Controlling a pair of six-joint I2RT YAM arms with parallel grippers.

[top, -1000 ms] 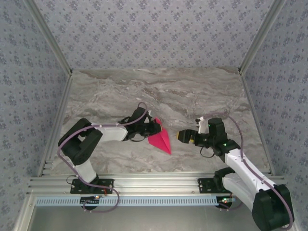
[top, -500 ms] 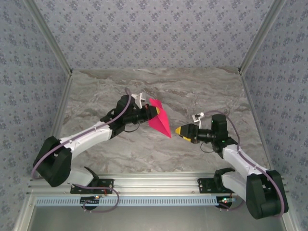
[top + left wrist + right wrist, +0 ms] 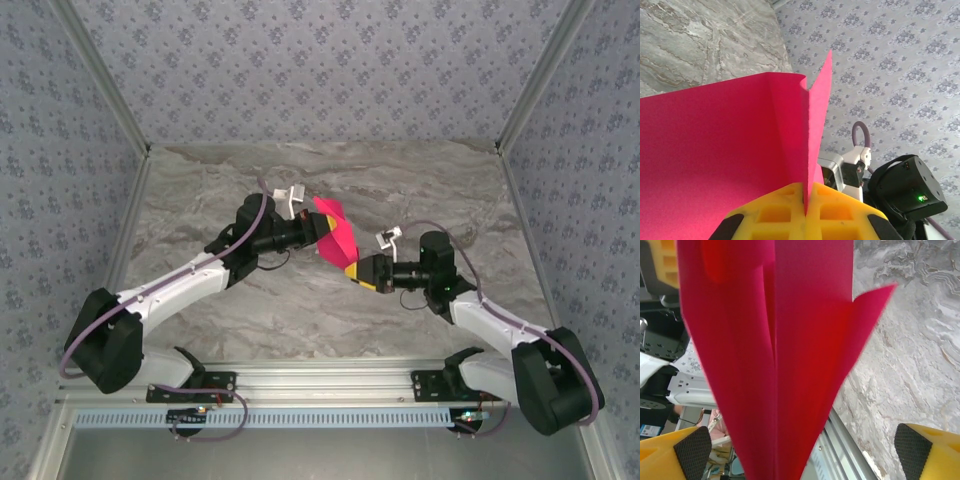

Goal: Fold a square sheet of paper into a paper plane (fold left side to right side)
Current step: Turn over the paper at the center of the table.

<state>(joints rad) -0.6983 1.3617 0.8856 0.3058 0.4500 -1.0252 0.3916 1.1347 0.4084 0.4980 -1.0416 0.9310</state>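
Although the marble-patterned bench point(image 3: 420, 190) is the biggest thing in view, nothing of the task lies on it: the paper is held up in the air over its middle, between the two arms. The left arm point(image 3: 180, 285) reaches in from the near left and the right arm point(image 3: 490, 315) from the near right, their wrists almost nose to nose.

Judging by the shape, the folding is far along. The square sheet is already the paper plane point(image 3: 334, 238), a slim magenta-pink dart with its sharp tip toward the right arm and its broad end by the left wrist. What seems left is small work: a hand-over or a last pinch along the spine, perhaps spreading the wings, then setting it down. I cannot say which.

The left jaws are closed tight on the plane, the yellow fingers point(image 3: 775, 215) pressed together with the paper rising from between them. The right jaws stand wide apart with nothing gripped. The plane's narrow end hangs in the gap, clear of the black pads point(image 3: 692, 452) on either side.

The paper is plain and unmarked, its layers standing as upright flaps, and one wing point(image 3: 867, 305) splays sideways to a crisp point.
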